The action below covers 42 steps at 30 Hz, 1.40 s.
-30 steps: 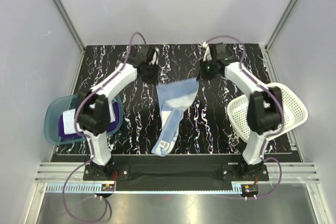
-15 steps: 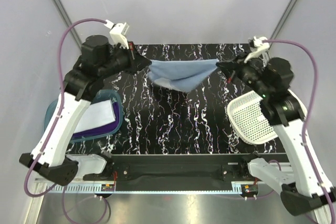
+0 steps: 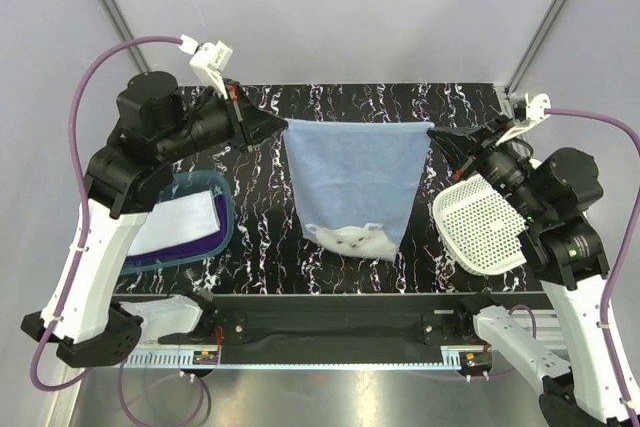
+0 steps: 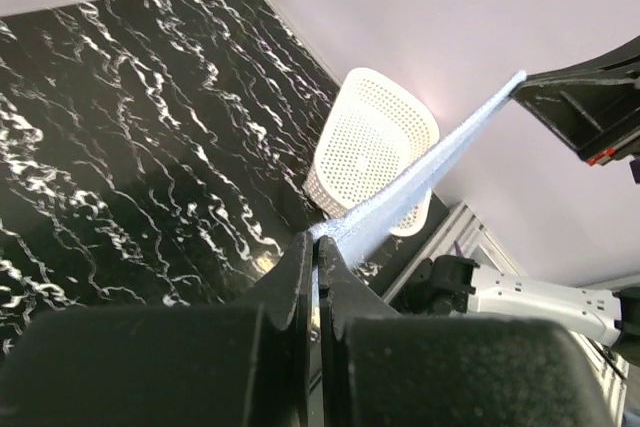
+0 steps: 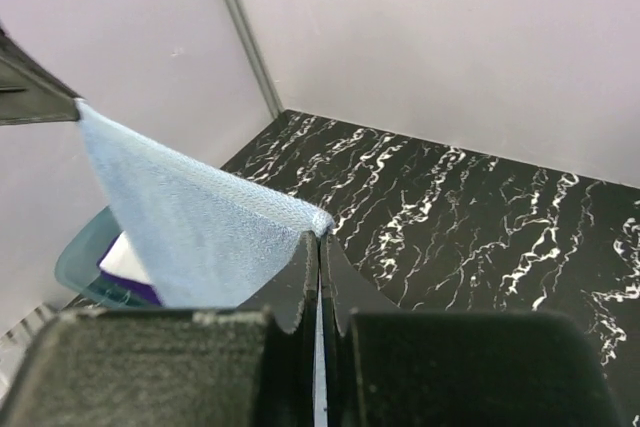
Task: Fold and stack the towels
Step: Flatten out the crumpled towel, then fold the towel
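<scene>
A light blue towel [image 3: 350,172] hangs spread in the air above the table's middle, its top edge pulled taut between both grippers. My left gripper [image 3: 283,125] is shut on its upper left corner and my right gripper [image 3: 432,131] on its upper right corner. The towel narrows downward, and a whitish patch [image 3: 350,239] shows at its lower edge. In the left wrist view the towel [image 4: 420,175] runs edge-on from my left gripper [image 4: 318,243]. In the right wrist view the towel [image 5: 190,227] fans out leftward from my right gripper [image 5: 321,238]. A white towel [image 3: 180,219] lies on a purple towel [image 3: 190,247] in the tub.
A translucent teal tub [image 3: 226,209] sits at the table's left edge and also appears in the right wrist view [image 5: 80,252]. A white perforated basket [image 3: 480,229] stands angled at the right edge. The black marbled table [image 3: 260,197] is walled on three sides.
Both arms have lifted and drawn apart. The blue towel lay on the table a second ago, then sagged bunched between the grippers, and now hangs flat and taut.
</scene>
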{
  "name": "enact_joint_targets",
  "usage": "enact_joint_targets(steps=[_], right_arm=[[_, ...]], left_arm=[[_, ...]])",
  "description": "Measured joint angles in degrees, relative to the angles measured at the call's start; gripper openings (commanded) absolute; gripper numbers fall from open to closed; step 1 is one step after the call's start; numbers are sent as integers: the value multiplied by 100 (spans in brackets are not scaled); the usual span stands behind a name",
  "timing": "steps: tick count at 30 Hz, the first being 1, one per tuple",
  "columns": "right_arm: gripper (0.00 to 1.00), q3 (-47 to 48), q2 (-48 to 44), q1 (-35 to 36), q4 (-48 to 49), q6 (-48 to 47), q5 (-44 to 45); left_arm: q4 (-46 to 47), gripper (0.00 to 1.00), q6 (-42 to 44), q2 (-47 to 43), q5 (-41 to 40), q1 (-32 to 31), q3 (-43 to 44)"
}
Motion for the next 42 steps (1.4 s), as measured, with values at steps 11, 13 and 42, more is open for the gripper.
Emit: enact_joint_targets(steps=[11,13,42], right_arm=[[0,907,2957,-55,940,-538,629],[0,1220,3768,-164,1054,-651,597],[0,632,6754,-675,2251,-1045,-376]], left_arm=[[-387,0,481,2363,-643,901,1884],[-116,0,485,2973,-520,1189,1934],[2052,0,1567,5353,566,1729,-188]])
